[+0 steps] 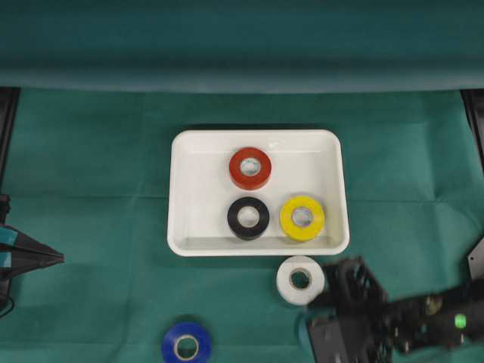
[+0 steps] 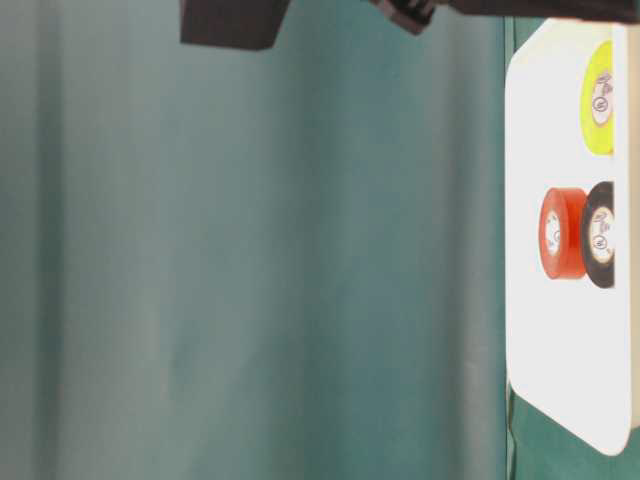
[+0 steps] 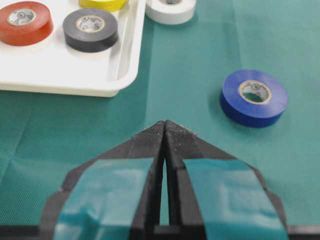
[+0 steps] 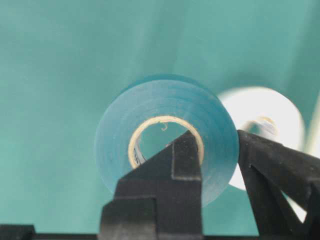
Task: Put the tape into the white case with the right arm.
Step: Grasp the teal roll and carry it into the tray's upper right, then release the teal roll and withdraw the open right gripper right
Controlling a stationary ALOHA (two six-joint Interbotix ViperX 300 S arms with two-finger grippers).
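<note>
Right gripper (image 4: 217, 150) clamped on teal tape roll (image 4: 167, 137), one prong through the core, one outside the wall; carried near white case (image 1: 257, 246), just beside white roll (image 1: 300, 280). Red, black, yellow rolls already inside. Left gripper (image 3: 165, 131) closed, empty, parked clear.

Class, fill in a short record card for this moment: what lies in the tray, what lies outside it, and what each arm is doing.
In the white case: red roll, black roll, yellow roll
On the cloth: white roll, blue roll
Right gripper: shut on a teal roll, one finger through its core
Left gripper: shut, empty, apart from the case
</note>
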